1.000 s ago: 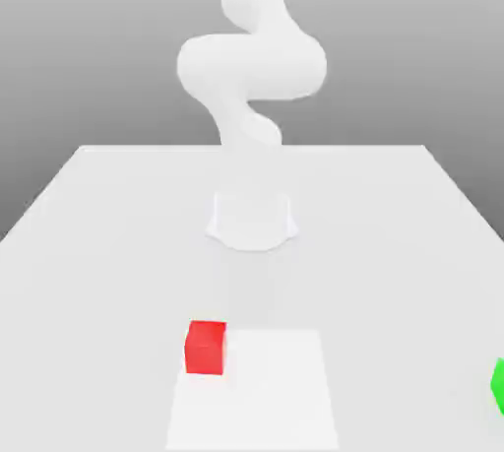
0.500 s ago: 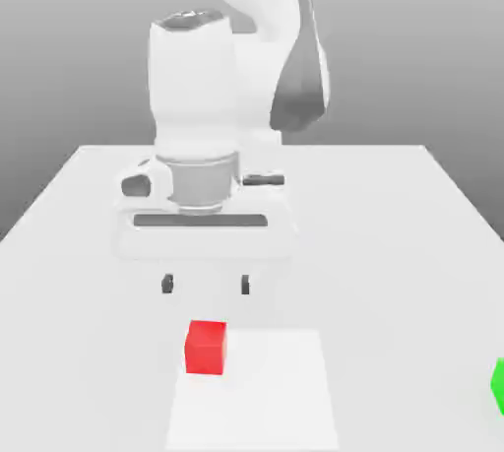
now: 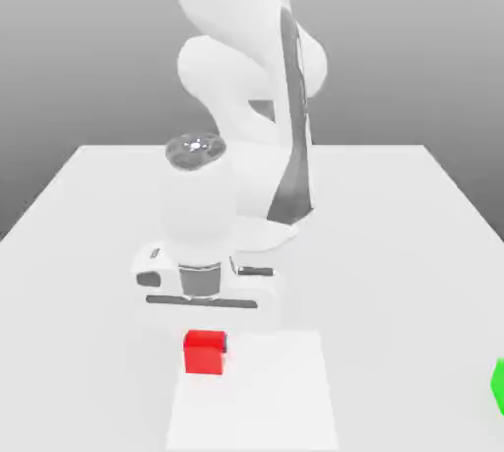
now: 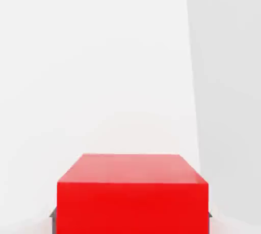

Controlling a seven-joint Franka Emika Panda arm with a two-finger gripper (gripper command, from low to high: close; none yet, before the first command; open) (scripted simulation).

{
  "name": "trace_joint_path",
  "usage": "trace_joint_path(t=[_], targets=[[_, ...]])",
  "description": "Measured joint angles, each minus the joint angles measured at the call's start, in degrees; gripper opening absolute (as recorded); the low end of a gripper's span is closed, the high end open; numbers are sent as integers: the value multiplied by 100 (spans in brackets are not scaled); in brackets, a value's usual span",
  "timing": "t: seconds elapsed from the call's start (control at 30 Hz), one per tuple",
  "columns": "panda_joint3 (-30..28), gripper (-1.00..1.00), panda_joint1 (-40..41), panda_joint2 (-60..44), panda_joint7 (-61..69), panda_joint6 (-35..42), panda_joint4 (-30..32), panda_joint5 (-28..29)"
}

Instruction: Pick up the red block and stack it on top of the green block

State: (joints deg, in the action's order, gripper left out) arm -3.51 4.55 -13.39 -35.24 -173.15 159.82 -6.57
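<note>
In the exterior view, a white surface (image 3: 394, 224) is seen under a grey background. The white robot arm (image 3: 241, 96) is bent down low over the front of the surface. The hand (image 3: 205, 342) is placed right over the red block (image 3: 204, 354), and a thin dark bit of a finger is seen at the side of the block that faces the exterior view's right. The hand is closed tight around the red block, which sits on the surface. The red block is found at the corner of a lighter square patch (image 3: 266, 391) on the surface, toward the exterior view's left. The green block (image 3: 498, 386) is seen well apart from the red block, at the edge of the exterior view's right, and part of it is cut off by the edge.

In the hand view, the red block (image 4: 132, 197) is seen very close up. Its top face and one side face are shown. Small dark finger pads (image 4: 52, 217) are seen pressed against both sides of the block. The lighter patch is seen behind the block, with the white surface beside it.
</note>
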Motion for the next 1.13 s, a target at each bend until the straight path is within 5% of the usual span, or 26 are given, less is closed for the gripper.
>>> trace_joint_path(t=[0.33, 0.43, 0.87, 1.0, 1.03, 1.13], targets=[[-269, -100, -87, 1367, -426, 1268, 85, 764], [292, -100, 284, 1244, -179, 1526, -302, 1000], [2293, -100, -1940, -114, 1879, 2765, -2753, 1624], [2224, -100, -2381, -1003, 1844, 2327, -3136, 2133], [2178, 100, -2430, -1110, 1810, 2243, -3154, 2197], [2178, 100, -2430, -1110, 1811, 2243, -3154, 2196]])
